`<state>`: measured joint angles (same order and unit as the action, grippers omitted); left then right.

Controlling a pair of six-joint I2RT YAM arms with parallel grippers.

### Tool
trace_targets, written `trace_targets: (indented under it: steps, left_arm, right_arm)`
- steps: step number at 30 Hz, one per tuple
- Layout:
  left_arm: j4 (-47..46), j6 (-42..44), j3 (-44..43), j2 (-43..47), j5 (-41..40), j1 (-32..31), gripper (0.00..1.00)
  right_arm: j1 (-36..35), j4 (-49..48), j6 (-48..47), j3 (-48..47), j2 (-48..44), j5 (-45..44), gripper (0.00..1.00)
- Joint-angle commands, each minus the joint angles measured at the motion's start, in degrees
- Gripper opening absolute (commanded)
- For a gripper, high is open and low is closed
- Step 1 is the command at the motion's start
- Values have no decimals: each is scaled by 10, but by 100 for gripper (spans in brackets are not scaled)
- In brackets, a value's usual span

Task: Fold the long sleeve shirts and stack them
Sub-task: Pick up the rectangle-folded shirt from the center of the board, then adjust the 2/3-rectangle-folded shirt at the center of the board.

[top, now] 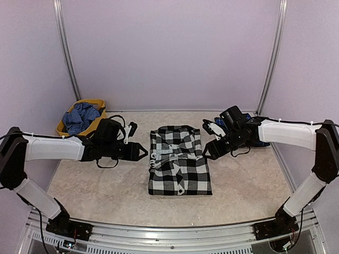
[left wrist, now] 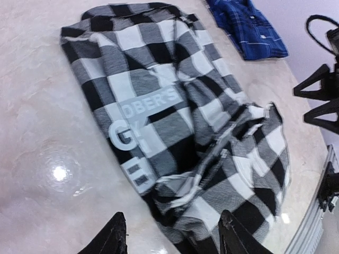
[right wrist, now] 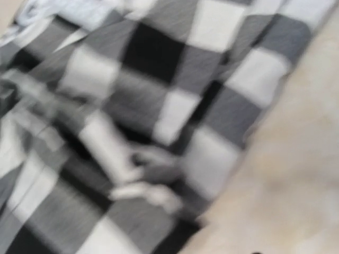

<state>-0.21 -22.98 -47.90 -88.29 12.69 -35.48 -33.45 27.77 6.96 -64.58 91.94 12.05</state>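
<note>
Check shirt (top: pixel 179 166) folded flat, middle rumpled. Left gripper (top: pixel 144 152) just left of it, right gripper (top: pixel 207 153) just right, both spread, empty. Navy plaid shirt (left wrist: pixel 246 26) beyond, right. Risk: snagging rumpled cloth on 1 finger, undoing fold.

The check shirt (top: pixel 179 166) in the middle has large black, white and grey squares, with pale grey-white lettering (left wrist: pixel 151 103) across a darker band. The plaid shirt (left wrist: pixel 246 26) at the far right is deep blue crossed by thin lighter lines. The basket (top: pixel 94 100) at the far left is mustard yellow, and the cloth (top: pixel 80 117) in it is blue-and-white checked. The worktop (top: pixel 95 185) is marbled beige. The left arm (top: pixel 53 148) and right arm (top: pixel 286 132) are white with black joints, and the left fingers (left wrist: pixel 108 238) are black.
</note>
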Motion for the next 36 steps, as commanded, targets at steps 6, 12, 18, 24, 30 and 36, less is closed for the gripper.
trace_targets:
  steps: [6,12,18,24,30,36]
  left_arm:
    - [-120,6,99,121,4,-140,66]
    - [-174,-11,106,59,11,-162,67]
    - [-223,-14,81,-38,-1,-165,67]
    - [-203,-29,77,-101,-64,-163,65]
    - [-196,-53,133,-99,-90,-171,60]
    - [-191,-52,146,-75,-107,-185,60]
  right_arm:
    - [-131,-113,22,159,-130,42,66]
    - [-137,-205,52,211,-129,67,67]
    - [-126,-234,58,175,-52,44,67]
    - [-79,-247,65,162,15,57,66]
    - [-55,-247,58,186,29,63,66]
    - [-55,-217,42,196,-11,56,66]
